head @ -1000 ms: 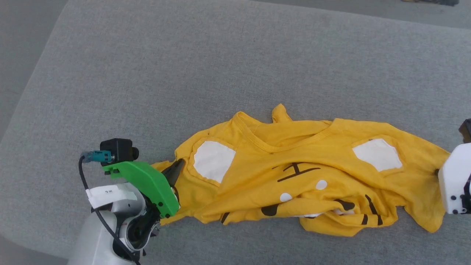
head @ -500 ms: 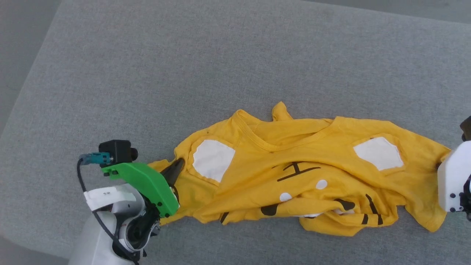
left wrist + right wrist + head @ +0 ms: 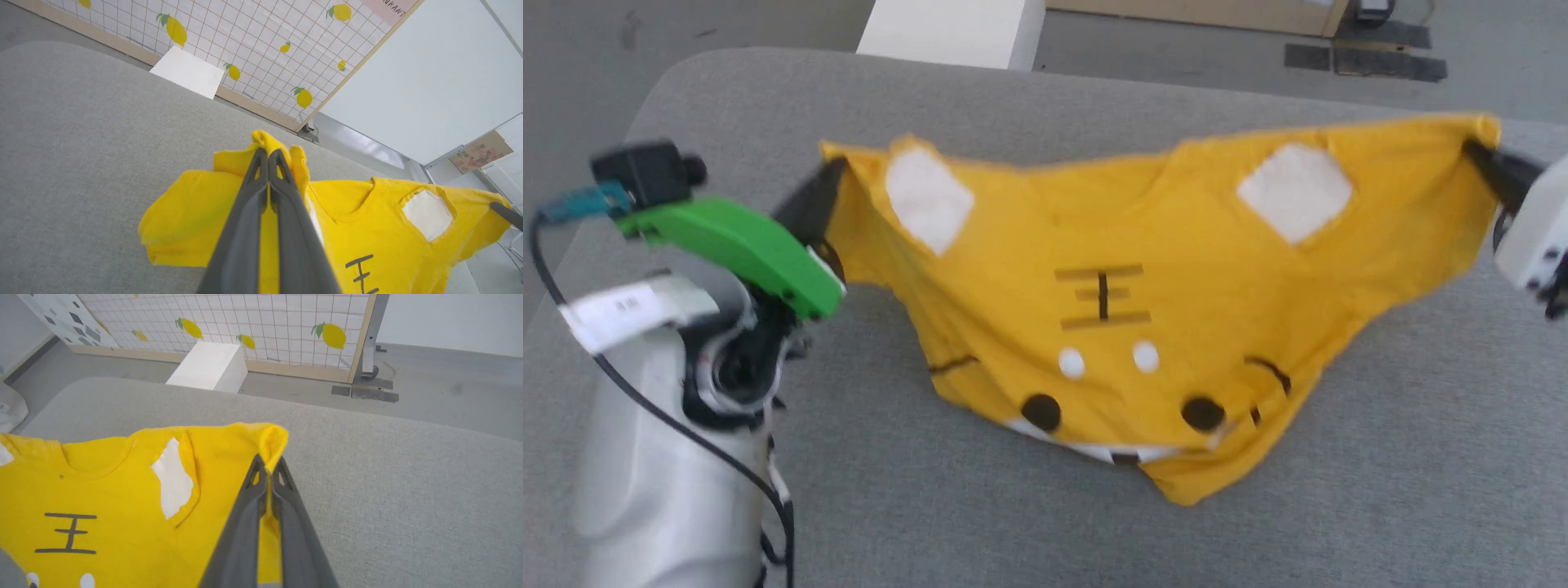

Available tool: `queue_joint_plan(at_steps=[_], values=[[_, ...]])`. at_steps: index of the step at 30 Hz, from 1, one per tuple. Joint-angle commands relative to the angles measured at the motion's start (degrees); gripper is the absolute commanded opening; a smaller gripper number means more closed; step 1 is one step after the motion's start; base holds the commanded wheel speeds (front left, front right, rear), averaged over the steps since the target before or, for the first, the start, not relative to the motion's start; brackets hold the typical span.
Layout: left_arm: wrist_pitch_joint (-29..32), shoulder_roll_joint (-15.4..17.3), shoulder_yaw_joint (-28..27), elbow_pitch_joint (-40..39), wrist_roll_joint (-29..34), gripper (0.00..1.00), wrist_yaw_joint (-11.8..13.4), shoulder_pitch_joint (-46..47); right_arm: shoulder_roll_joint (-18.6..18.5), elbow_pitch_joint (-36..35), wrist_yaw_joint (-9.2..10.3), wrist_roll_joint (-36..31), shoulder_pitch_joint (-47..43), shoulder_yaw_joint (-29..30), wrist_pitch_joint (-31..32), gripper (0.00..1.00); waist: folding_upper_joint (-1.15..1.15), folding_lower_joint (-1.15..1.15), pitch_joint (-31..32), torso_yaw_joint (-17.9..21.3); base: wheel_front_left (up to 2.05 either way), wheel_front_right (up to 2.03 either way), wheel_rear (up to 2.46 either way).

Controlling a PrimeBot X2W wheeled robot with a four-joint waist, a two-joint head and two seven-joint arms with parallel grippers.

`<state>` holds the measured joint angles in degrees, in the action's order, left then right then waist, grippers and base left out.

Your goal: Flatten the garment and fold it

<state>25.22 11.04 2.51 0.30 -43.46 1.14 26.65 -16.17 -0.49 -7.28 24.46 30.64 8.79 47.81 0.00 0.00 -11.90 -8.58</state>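
Note:
The garment [image 3: 1119, 269], a mustard-yellow T-shirt with white ear patches and a cartoon face print, hangs stretched between both arms above the grey cushion [image 3: 1029, 106]. Its lower edge sags down to the cushion. My left gripper [image 3: 829, 175] is shut on the garment's left shoulder corner, and the left wrist view has yellow cloth [image 3: 188, 220] bunched around the closed fingers [image 3: 253, 196]. At the far right my right gripper [image 3: 1474, 147] is shut on the other shoulder corner; in the right wrist view, fabric [image 3: 122, 498] is pinched between its fingers [image 3: 282, 506].
The grey cushion reaches well beyond the shirt on all sides. Beyond its far edge stand a white box [image 3: 952, 33] on the floor and a lemon-print grid panel [image 3: 245, 322] with a dark metal foot [image 3: 363, 392].
Both arms have lifted the shirt off the cushion and pulled it taut between them. The right gripper closed on the sleeve corner. The head camera tilted up, shifting the whole picture.

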Motion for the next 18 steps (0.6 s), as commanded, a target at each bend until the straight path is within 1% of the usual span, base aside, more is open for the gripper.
queue_joint_plan(at_steps=[1, 2, 5, 9, 12, 13, 15, 18], values=[[0.1, 0.7, -0.1, 0.7, 0.5, 0.0, -0.3, 3.5, 0.0, 0.8, -0.21, 0.8, 3.3, -0.2, -0.6, 0.0, 0.0, 0.0, 2.3, 2.5, 0.0, 0.0, 0.0], [0.6, 1.8, 0.2, 1.6, 1.4, 0.0, -0.5, 5.9, 0.1, 1.7, -0.21, 1.1, 6.0, -0.5, -1.1, 0.0, 0.0, 0.0, 2.4, 3.1, 0.0, 0.0, 0.0], [1.0, 3.9, 0.5, 4.3, 3.6, 0.0, -0.3, 12.8, 0.8, 4.7, -0.21, 0.8, 13.1, -1.1, -2.0, 0.0, 0.0, 0.0, 1.8, 4.4, 0.0, 0.0, 0.0], [0.7, 6.3, 0.8, 9.4, 6.9, 0.0, 0.4, 23.1, 2.8, 9.9, -0.21, -1.4, 24.1, -0.4, -5.0, 0.0, 0.0, 0.0, -0.6, 6.0, 0.0, 0.0, 0.0], [-0.2, 7.8, 1.2, 14.1, 9.3, 0.0, 0.9, 31.3, 4.5, 14.8, -0.21, -4.2, 32.9, 0.2, -7.6, 0.0, 0.0, 0.0, -3.4, 7.2, 0.0, 0.0, 0.0], [-0.2, 7.8, 0.7, 15.6, 9.3, 0.0, 1.4, 33.6, 4.9, 16.1, -0.21, -5.1, 35.3, 0.2, -8.0, 0.0, 0.0, 0.0, -4.5, 7.5, 0.0, 0.0, 0.0], [-1.3, 9.3, 1.0, 17.7, 11.6, 0.0, 2.1, 39.1, 5.8, 18.2, -0.21, -7.2, 41.2, 0.5, -9.5, 0.0, 0.0, 0.0, -7.7, 8.3, 0.0, 0.0, 0.0], [-4.1, 10.7, 1.0, 20.6, 14.4, 0.0, 3.4, 46.9, 7.6, 21.3, -0.21, -10.1, 49.8, 1.9, -13.1, 0.0, 0.0, 0.0, -12.2, 9.4, 0.0, 0.0, 0.0]])
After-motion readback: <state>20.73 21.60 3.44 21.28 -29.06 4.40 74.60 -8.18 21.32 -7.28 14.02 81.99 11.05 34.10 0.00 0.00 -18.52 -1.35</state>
